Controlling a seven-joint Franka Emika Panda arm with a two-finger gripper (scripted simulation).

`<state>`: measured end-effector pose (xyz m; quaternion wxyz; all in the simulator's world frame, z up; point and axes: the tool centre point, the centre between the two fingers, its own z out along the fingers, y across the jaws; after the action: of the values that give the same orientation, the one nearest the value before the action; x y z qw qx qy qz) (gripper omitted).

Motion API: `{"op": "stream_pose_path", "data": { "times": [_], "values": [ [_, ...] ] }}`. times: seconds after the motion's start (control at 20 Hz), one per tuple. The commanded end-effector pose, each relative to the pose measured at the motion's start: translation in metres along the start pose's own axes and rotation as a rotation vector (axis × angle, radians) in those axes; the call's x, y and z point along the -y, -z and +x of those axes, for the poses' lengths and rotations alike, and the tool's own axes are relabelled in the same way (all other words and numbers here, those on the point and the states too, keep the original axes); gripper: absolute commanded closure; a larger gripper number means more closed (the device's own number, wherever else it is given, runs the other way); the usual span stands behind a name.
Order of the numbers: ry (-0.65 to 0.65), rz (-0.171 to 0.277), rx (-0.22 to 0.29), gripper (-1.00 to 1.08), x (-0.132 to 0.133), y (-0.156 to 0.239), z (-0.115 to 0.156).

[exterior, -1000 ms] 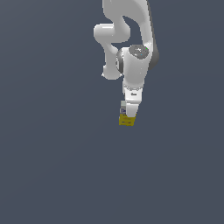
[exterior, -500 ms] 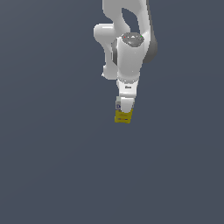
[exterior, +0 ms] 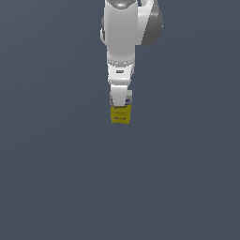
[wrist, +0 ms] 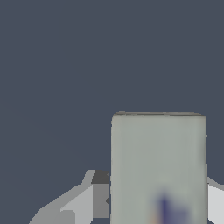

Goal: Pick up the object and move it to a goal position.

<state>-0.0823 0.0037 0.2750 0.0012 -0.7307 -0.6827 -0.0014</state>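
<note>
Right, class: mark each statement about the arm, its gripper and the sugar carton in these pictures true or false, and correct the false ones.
1. The carton sits at the gripper. True.
2. The carton's lower part is red. False: it is yellow.
3. In the wrist view, the carton shows a pale face between the fingers. True.
4. A second carton lies beside it. False: only one carton is visible.

Bare simulated scene, no real room is depicted. A flat, uniform slate-grey ground (exterior: 56, 178) fills both views, with no walls, furniture or fixtures rendered. The flat shading and blocky, low-detail surfaces of the white arm (exterior: 121, 42) mark it as a simulator render.
</note>
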Motion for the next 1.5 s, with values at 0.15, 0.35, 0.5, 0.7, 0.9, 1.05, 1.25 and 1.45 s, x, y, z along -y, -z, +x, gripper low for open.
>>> {"op": "stream_pose_path", "data": {
  "times": [0.15, 0.35, 0.5, 0.7, 0.9, 1.05, 1.25, 1.45],
  "values": [
    [0.000, 0.000, -0.001, 1.08, -0.007, 0.056, -0.039],
    [0.000, 0.000, 0.001, 1.08, -0.013, 0.096, -0.068],
    [0.000, 0.000, 0.001, 1.08, -0.018, 0.123, -0.087],
    [-0.001, 0.000, 0.003, 1.08, -0.023, 0.155, -0.109],
    [-0.001, 0.000, 0.003, 1.08, -0.028, 0.179, -0.126],
    [-0.001, 0.000, 0.003, 1.08, -0.031, 0.191, -0.135],
    [-0.001, 0.000, 0.004, 1.08, -0.034, 0.203, -0.143],
    [-0.001, 0.000, 0.004, 1.08, -0.036, 0.210, -0.147]
  ]
}}
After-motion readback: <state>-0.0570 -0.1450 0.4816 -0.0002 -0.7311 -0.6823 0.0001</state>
